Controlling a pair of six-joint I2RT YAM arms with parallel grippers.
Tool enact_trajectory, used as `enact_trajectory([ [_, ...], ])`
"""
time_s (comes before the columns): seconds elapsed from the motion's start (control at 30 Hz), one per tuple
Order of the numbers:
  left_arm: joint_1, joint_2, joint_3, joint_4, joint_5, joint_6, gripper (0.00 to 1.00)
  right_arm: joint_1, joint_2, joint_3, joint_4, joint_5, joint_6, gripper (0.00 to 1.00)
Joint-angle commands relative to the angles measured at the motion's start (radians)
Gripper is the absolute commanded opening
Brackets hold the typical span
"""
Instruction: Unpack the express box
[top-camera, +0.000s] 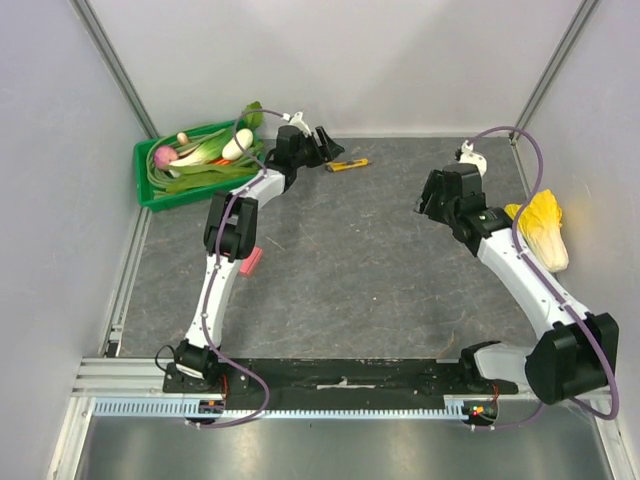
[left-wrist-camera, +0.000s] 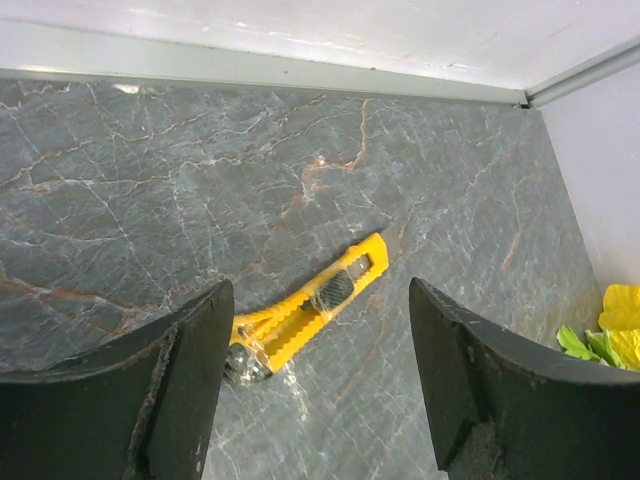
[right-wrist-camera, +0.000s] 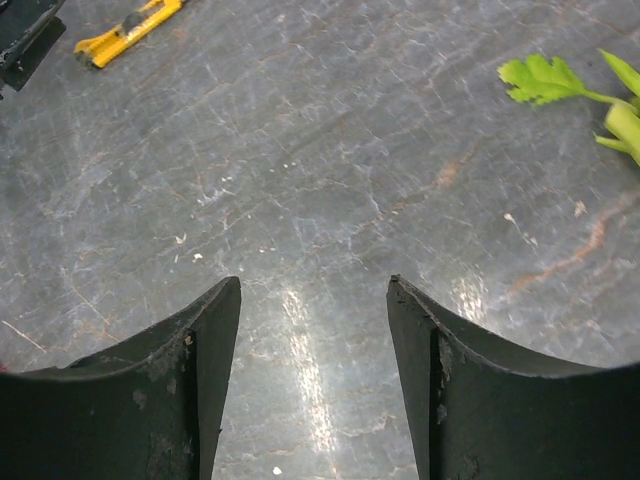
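The express box (top-camera: 251, 261) is a small pink-red flat box lying on the grey table, partly hidden beside my left arm's forearm. A yellow utility knife (top-camera: 347, 164) (left-wrist-camera: 312, 308) (right-wrist-camera: 124, 30) lies at the back of the table. My left gripper (top-camera: 328, 148) (left-wrist-camera: 320, 286) hovers just over the knife with its jaws open; the knife's blade end is near the left finger (left-wrist-camera: 190, 370) and nothing is gripped. My right gripper (top-camera: 422, 205) (right-wrist-camera: 313, 280) is open over bare tabletop to the right of the middle, with nothing between its fingers.
A green crate (top-camera: 158, 196) of vegetables stands at the back left, close to my left arm's elbow. A yellow leafy cabbage (top-camera: 545, 228) (left-wrist-camera: 612, 325) lies by the right wall. Green leaves (right-wrist-camera: 542, 78) lie on the table. Walls enclose the back and both sides.
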Motion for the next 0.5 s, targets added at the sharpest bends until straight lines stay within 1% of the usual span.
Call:
enact_trajectory([
  [0.0,-0.014,0.052,0.075,0.095,0.015,-0.085,0.75,-0.002,-0.069,-0.025,-0.062,0.071,0.055,0.68],
  [0.07,-0.019,0.063,0.074,0.095,0.017,-0.08,0.75,0.001,-0.082,-0.029,-0.074,0.074,0.064,0.68],
  [0.23,-0.022,0.095,0.104,0.095,0.018,-0.137,0.76,0.0,-0.113,-0.043,-0.104,0.094,0.097,0.68],
  [0.33,-0.022,0.142,0.166,0.052,0.089,-0.197,0.75,0.0,-0.13,-0.039,-0.131,0.109,0.103,0.68],
  [0.4,-0.023,0.158,0.164,0.055,0.147,-0.258,0.74,0.0,-0.136,-0.034,-0.148,0.119,0.103,0.68],
  [0.47,-0.028,0.165,0.158,0.068,0.207,-0.289,0.71,0.0,-0.141,-0.028,-0.16,0.126,0.101,0.68],
])
